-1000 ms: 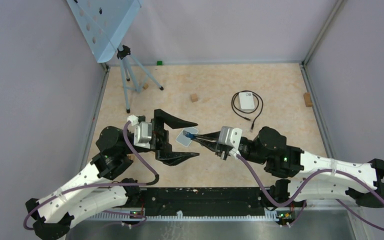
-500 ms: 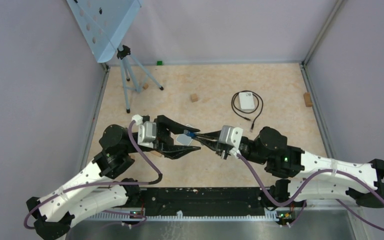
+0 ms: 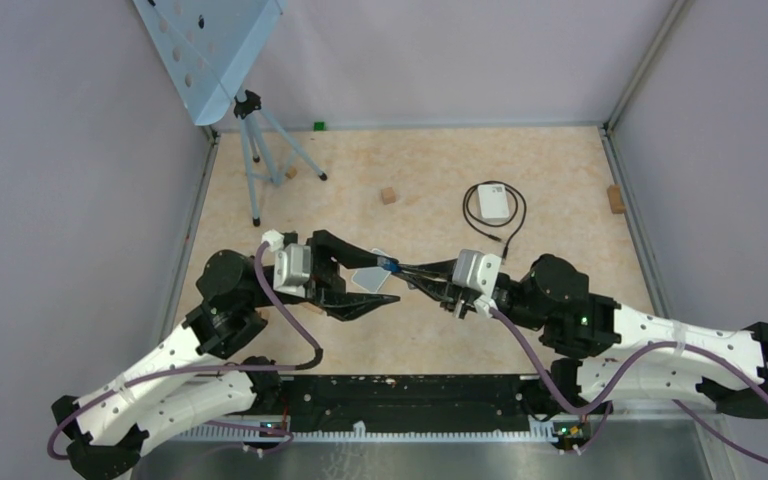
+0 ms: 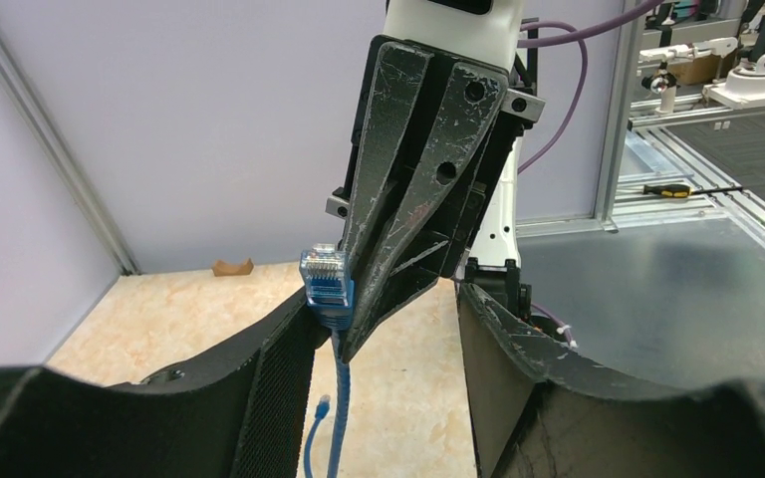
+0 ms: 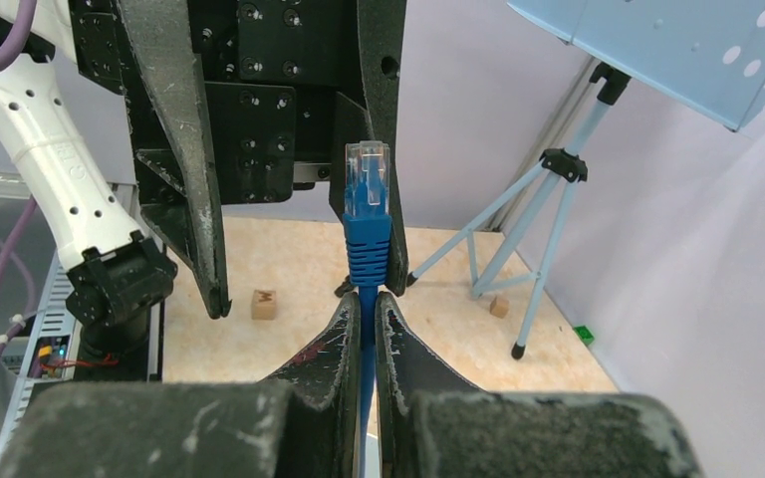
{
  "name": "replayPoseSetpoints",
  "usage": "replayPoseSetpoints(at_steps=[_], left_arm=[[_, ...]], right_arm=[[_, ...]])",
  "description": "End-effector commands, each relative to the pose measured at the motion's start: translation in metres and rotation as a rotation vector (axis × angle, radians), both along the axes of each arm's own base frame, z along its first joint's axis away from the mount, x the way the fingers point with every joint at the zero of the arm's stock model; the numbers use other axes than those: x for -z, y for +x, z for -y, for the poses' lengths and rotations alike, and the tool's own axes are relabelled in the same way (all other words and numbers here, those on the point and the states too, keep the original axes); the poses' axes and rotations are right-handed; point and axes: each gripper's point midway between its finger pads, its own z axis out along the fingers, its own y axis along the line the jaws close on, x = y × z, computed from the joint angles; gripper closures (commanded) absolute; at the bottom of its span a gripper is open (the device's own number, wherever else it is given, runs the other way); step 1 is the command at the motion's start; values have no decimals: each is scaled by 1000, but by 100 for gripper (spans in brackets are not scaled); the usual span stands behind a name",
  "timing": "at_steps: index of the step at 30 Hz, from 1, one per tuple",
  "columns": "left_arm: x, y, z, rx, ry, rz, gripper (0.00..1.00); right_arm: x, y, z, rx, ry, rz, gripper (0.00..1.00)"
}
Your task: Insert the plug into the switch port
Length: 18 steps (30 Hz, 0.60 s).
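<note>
The plug [image 5: 369, 179] is a clear connector on a blue cable, and my right gripper [image 5: 369, 299] is shut on the cable just below it. It points up, and my left gripper's fingers stand apart on either side of it. In the left wrist view the plug [image 4: 325, 279] lies against the left-hand finger, while floor shows between the right arm's fingers and the other finger. From above, the plug [image 3: 387, 265] sits between the left gripper [image 3: 393, 280] and the right gripper [image 3: 401, 270]. The white switch [image 3: 493, 203] lies on the floor beyond them, ringed by a black cable.
A tripod [image 3: 260, 150] carrying a blue perforated panel stands at the back left. Small wooden blocks [image 3: 388, 195] [image 3: 615, 198] and a green block [image 3: 318, 126] lie on the floor. The blue cable's free end [image 4: 324, 403] rests on the floor below the grippers.
My left gripper's fingers have come much closer together around the plug and the right fingertips. The right arm's wrist has shifted slightly right, with the plug staying in about the same place.
</note>
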Motion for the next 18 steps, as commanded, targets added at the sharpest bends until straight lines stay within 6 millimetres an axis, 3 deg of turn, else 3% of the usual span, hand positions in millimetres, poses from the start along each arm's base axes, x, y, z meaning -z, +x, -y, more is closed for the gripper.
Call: replayPoseSetpoints(at_steps=[1,18], left_arm=[[-27,-7,-10,-2,-69,40,40],[-30,-4,-11,-23,-77,38,46]], right_arm=[[-10,-4,4,-4,34,7,100],[8,-4,-2,-15,-26,-7,100]])
